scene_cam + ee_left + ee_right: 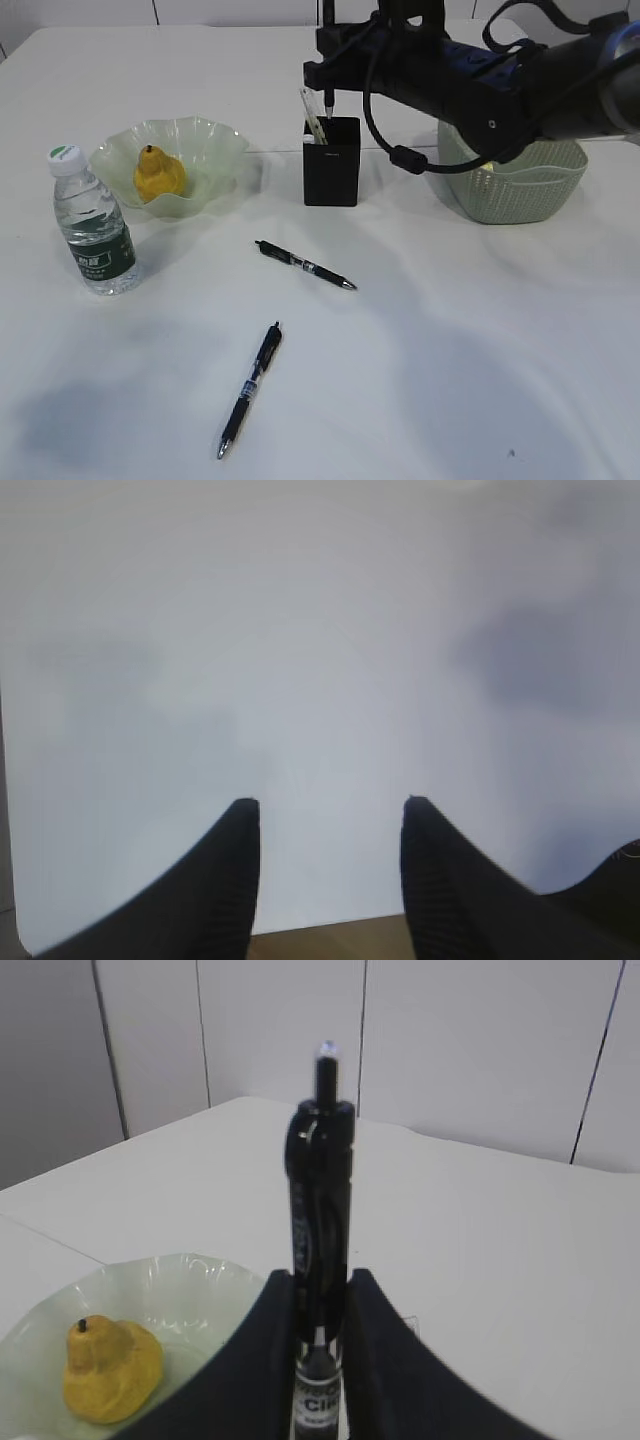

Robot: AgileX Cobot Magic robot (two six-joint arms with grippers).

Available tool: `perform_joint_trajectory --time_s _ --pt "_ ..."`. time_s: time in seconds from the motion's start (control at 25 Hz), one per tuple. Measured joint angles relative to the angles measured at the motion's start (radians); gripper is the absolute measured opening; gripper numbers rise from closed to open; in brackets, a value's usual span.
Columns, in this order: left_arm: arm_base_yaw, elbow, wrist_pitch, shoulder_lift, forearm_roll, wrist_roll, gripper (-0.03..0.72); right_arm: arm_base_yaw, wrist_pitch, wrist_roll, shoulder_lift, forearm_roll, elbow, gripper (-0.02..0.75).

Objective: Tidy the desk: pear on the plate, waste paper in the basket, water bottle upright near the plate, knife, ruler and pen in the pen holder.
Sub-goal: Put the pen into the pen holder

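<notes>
My right gripper (320, 1276) is shut on a black pen (320, 1210) and holds it upright just above the black pen holder (331, 165). The clear ruler (312, 122) stands in the holder. Two more pens lie on the desk, one in the middle (305, 266) and one nearer the front (250, 390). The pear (158, 175) sits in the green plate (215, 140). Left of the plate, the water bottle (92, 225) stands upright. Over bare tabletop, my left gripper (330, 805) is open and empty. The knife and waste paper are out of view.
The sage-green basket (520, 185) stands at the right, partly under my right arm (480, 85). A speck of yellow shows inside it; I cannot tell what it is. In the left wrist view the desk's near edge runs along the bottom.
</notes>
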Motion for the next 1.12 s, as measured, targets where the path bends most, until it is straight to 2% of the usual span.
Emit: perform_joint_trajectory --time_s 0.16,0.6,0.76,1.12 --pt "0.000 0.000 0.004 0.000 0.000 0.000 0.322 -0.011 0.016 -0.023 0.022 0.036 -0.036 0.113" --pt "0.000 0.000 0.006 0.000 -0.003 0.000 0.321 -0.032 0.022 -0.054 0.137 0.042 -0.201 0.113" --pt "0.000 0.000 0.008 0.000 -0.003 0.000 0.321 -0.034 0.022 -0.080 0.181 0.047 -0.223 0.113" --pt "0.000 0.000 0.013 0.000 -0.007 0.000 0.321 -0.043 0.020 -0.163 0.260 0.133 -0.231 0.113"
